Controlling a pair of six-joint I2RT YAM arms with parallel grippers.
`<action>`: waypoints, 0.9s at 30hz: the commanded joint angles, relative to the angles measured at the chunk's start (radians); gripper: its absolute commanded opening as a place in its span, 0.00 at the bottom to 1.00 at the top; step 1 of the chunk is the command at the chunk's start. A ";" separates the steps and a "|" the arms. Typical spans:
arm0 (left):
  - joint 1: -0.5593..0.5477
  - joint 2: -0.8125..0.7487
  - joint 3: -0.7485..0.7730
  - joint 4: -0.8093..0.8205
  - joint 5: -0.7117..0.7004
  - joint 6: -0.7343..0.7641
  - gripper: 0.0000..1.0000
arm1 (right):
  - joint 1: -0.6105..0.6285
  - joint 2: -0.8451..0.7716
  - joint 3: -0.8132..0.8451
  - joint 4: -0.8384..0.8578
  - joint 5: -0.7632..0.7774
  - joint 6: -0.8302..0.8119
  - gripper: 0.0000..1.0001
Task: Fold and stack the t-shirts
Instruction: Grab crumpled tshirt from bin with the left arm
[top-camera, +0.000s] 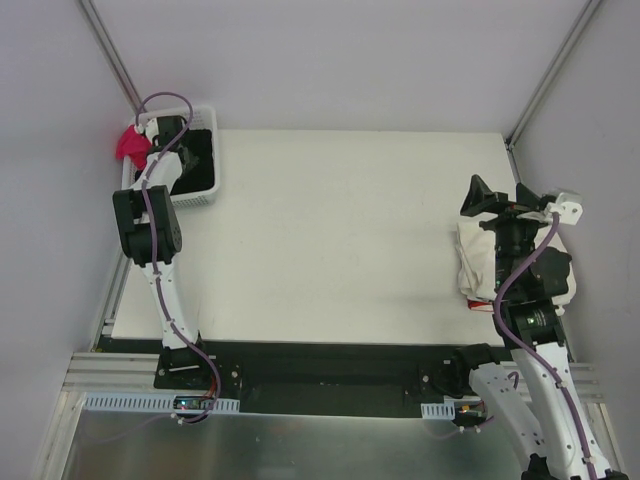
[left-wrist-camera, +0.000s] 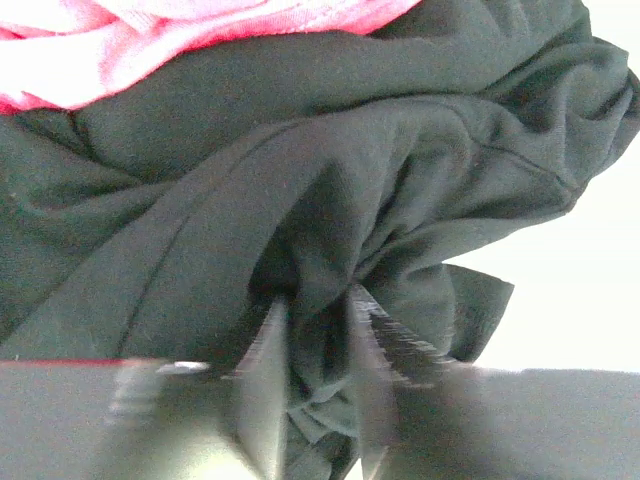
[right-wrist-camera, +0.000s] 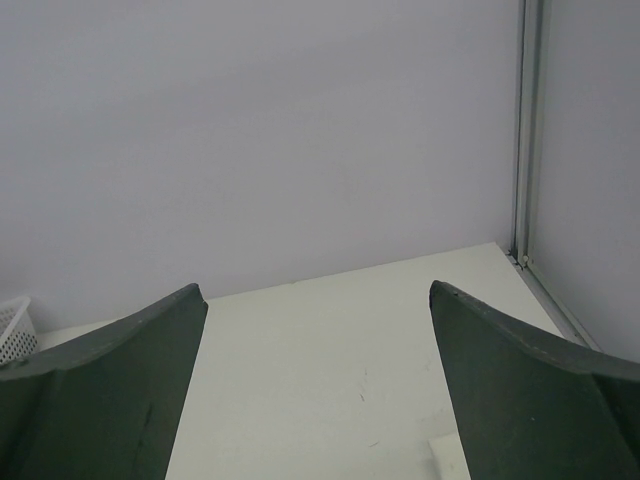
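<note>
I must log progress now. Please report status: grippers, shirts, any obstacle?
Left gripper pinching a fold of black t-shirt in the basket. Right gripper open, empty, by the cream t-shirts. Pink t-shirt lies against the black one.

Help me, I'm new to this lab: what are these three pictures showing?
Two white robot arms are bolted at the near edge of a pale table. The overhead picture looks down on both; the other two come from a camera on each wrist. The left gripper reaches into a white plastic mesh basket and pinches a fold of a soft black t-shirt, with a bright pink t-shirt next to it. The right gripper hangs open and empty near a pile of cream-white t-shirts.
</note>
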 joint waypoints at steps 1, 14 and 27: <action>0.001 0.046 0.069 0.008 0.043 -0.007 0.06 | -0.006 -0.014 0.001 0.017 0.022 0.002 0.96; -0.022 -0.037 0.449 -0.009 0.220 0.126 0.00 | -0.008 -0.028 0.016 -0.035 -0.034 0.054 0.96; -0.210 -0.352 0.681 -0.015 0.496 0.280 0.00 | -0.008 0.067 -0.005 -0.026 -0.143 0.161 0.96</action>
